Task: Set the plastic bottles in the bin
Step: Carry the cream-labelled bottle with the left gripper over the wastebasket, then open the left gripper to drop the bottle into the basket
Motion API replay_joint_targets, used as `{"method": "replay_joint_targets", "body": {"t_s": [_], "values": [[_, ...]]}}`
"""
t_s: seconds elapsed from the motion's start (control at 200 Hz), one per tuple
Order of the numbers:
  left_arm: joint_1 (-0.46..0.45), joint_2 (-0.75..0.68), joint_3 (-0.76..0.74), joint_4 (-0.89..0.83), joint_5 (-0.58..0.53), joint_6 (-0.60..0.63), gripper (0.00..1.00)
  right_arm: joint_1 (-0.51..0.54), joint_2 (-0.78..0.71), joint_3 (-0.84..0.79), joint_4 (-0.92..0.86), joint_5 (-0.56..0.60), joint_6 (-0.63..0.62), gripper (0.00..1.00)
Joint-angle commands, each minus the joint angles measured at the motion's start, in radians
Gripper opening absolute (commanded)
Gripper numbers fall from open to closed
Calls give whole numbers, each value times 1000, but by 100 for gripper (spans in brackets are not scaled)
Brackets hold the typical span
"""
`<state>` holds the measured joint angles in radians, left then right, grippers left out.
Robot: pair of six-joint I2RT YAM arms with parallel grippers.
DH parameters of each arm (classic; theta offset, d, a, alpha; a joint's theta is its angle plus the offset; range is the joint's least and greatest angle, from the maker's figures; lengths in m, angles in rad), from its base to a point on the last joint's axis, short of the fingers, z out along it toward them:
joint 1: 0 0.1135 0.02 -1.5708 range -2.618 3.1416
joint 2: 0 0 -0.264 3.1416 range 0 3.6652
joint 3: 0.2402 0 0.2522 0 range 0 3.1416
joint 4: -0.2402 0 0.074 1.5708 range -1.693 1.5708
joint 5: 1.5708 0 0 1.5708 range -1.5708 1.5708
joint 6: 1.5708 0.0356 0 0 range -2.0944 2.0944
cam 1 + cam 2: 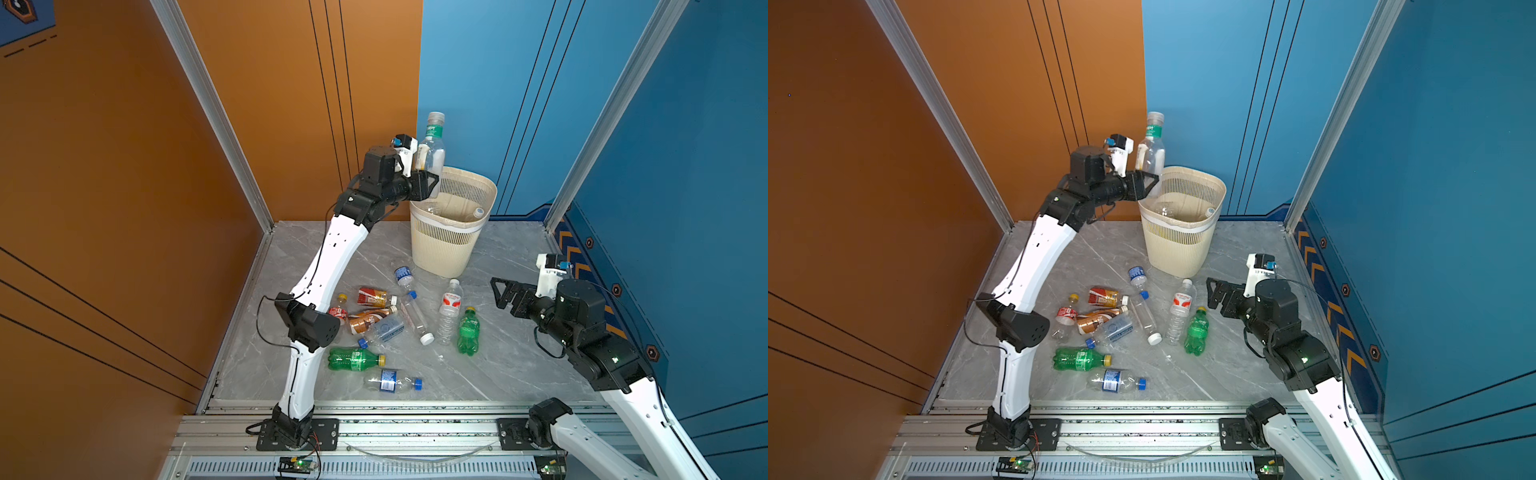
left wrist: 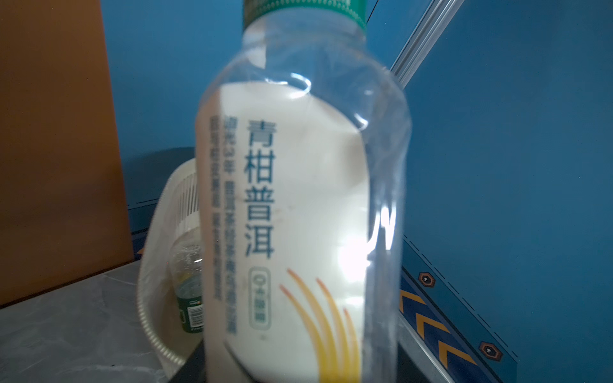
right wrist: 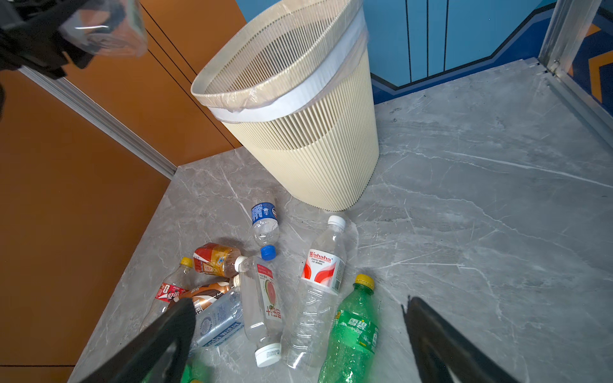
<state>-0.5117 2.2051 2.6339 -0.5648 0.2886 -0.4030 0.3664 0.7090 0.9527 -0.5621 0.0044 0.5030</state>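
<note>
Grey marble tabletop (image 1: pixel 519 353), cream bin (image 1: pixel 440 249) upright, plastic bottles (image 1: pixel 468 332) lying scattered nearby

Both top views look steeply down from high up on the whole tabletop (image 1: pixel 498 365). My left wrist camera sits nearly against a bottle (image 2: pixel 298 199); my right looks low across the tabletop at the bin (image 3: pixel 298 149), which all views share.

White links (image 1: pixel 332 257), black joints (image 1: pixel 309 322), thin cables (image 1: pixel 257 320)
</note>
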Motion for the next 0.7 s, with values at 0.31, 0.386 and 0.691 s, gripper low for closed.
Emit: {"method": "replay_joint_targets", "body": {"t_s": [0.31, 0.386, 0.691], "values": [[-57, 161, 64, 153, 56, -207, 49, -35, -89, -24, -74, 16, 9, 100], [-63, 152, 63, 154, 64, -204, 64, -40, -84, -25, -74, 10, 6, 100], [-70, 75, 31, 155, 74, -175, 98, -52, -77, -28, -66, 2, 9, 100]]}}
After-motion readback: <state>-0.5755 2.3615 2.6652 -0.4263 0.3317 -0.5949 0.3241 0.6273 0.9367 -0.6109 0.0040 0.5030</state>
